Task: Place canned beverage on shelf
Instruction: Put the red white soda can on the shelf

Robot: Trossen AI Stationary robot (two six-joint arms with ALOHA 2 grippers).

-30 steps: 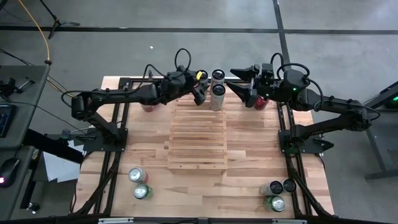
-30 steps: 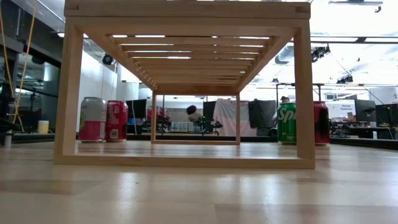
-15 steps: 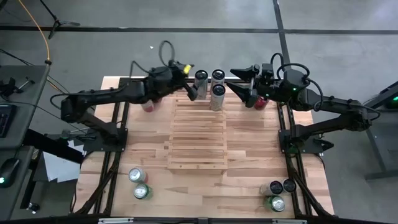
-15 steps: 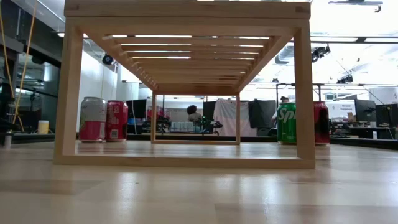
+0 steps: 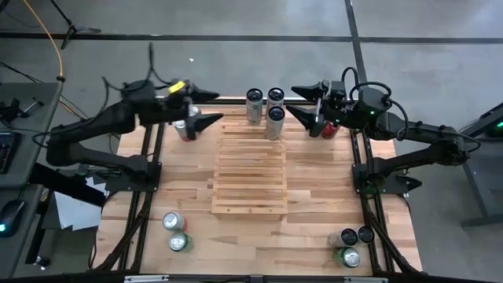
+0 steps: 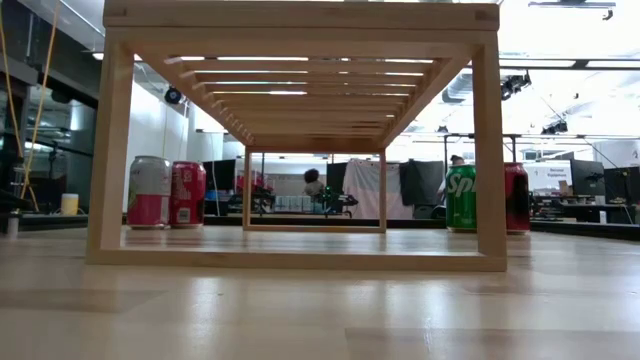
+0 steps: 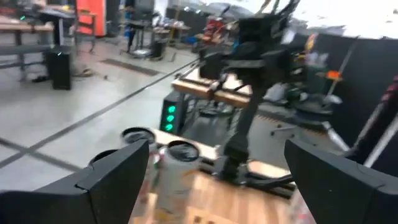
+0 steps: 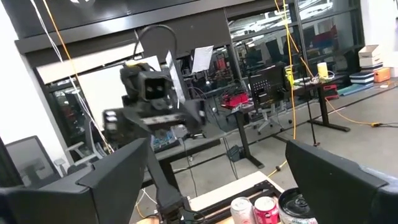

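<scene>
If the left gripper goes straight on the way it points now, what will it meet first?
Probably the three cans standing at the far end of the shelf. The open left gripper points toward them; whether it is level with them or higher is unclear.

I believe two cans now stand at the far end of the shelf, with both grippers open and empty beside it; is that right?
Not quite: three cans stand at the far end of the shelf, not two, as the high view shows. The rest holds: the left gripper and right gripper are both open and empty, one to each side of it.
</scene>
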